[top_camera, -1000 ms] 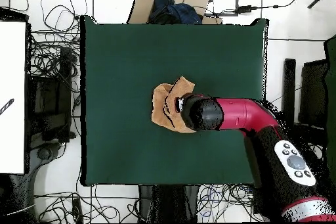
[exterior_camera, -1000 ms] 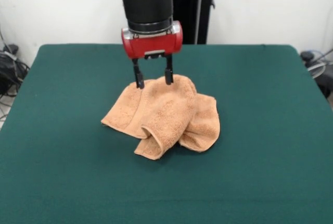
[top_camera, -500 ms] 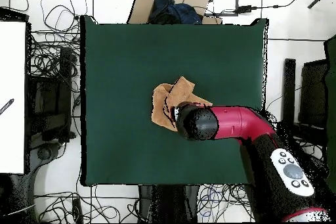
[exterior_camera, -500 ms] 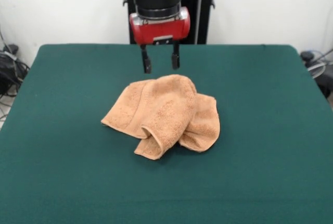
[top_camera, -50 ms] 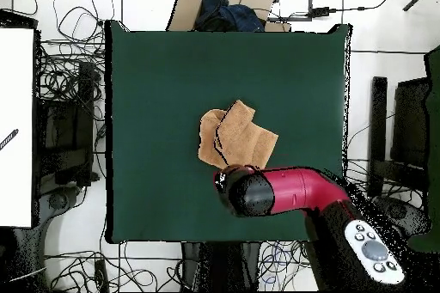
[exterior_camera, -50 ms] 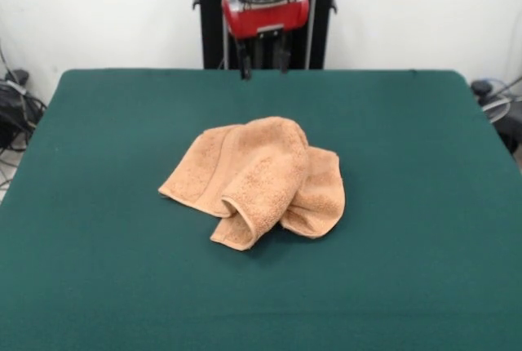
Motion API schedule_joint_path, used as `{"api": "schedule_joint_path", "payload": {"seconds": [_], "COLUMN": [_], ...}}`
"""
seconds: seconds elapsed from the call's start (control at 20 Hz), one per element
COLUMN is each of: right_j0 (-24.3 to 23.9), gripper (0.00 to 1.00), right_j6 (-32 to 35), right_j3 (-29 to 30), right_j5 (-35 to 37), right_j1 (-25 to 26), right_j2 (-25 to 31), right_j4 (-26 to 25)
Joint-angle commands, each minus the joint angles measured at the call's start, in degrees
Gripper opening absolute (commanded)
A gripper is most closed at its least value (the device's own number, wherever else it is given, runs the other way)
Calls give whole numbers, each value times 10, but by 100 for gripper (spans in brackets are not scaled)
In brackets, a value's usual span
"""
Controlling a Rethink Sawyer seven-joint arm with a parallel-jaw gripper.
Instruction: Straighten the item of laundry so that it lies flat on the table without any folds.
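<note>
**Towel bunched and unheld; the arm is drawing away**

The peach-orange terry-cloth hand towel [exterior_camera, -50 ms: 257,179] lies crumpled near the middle of the large table with the dark green felt-like top [exterior_camera, -50 ms: 424,228], well short of flat. The red-and-black arm's pincer [exterior_camera, -50 ms: 262,64] hangs above the table just beside the towel, clear of the cloth, its two thin dark fingers [exterior_camera, -50 ms: 243,65] parted with nothing between them. By my reading, the job sits between grasps: the towel is free and folded over itself, so most of the straightening remains.

The cloth looks soft, thick and nubbly, a material that slumps rather than holding a crease. One layer rolls forward into a rounded tube-like fold at the front, a second lobe bulges to one side, and a flatter flap spreads the other way. From overhead it reads as an uneven wedge with overlapping layers.

Straightening the towel probably calls for pinching an exposed edge or corner of the top layer, then drawing it outward across the felt.
</note>
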Motion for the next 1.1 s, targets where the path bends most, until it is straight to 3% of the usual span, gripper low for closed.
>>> {"api": "schedule_joint_path", "payload": {"seconds": [0.05, 0.15, 0.25, 0.45, 0.55, 0.65, 0.9, 1.1], "right_j0": [-22, 35, 91, 152, 155, 159, 113, 83], "gripper": [100, 100, 100, 100, 100, 100, 100, 100], "right_j6": [48, 87, 104, 120, 99, 105, 96, 88], "right_j3": [124, 82, 34, -33, -51, -45, 24, 68], "right_j5": [-75, -87, -44, 5, 33, -12, -93, -97], "right_j1": [-62, -34, -11, -17, -21, -22, 15, -13], "right_j2": [13, -27, -51, -71, -67, -80, -87, -88], "right_j4": [-7, -31, -34, 1, 22, 15, 16, 19]}}
